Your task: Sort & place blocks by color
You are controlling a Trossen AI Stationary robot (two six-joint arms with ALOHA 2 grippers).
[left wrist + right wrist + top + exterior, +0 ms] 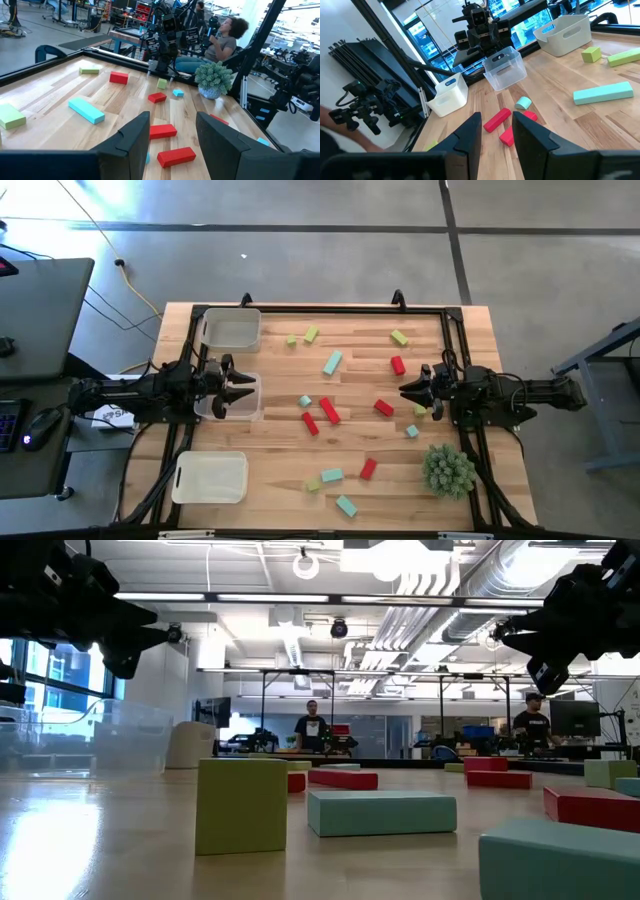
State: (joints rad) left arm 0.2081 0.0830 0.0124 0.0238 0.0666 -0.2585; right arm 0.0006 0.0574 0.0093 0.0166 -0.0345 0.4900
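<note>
- The blocks lie loose across the middle and right of the table: red, teal and yellow-green, none in a bin yet as far as I can see.
- Closest to my left gripper are two red bars at about 3 to 4 o'clock from it in the high view, with a small teal block beside them. Their long axes run slantwise, roughly 11 to 5.
- My left gripper hovers over the middle clear bin, fingers spread, nothing between them; my left wrist view shows the red bars just beyond the fingertips.
- My right gripper waits at the table's 3 o'clock side, fingers parted and empty, with a red block at its 8 o'clock and a yellow-green cube just below it.
- I judge the left arm nearer the two bars, the right nearer that red block.
- The plant ball sits at 5 o'clock, apart from the blocks.
</note>
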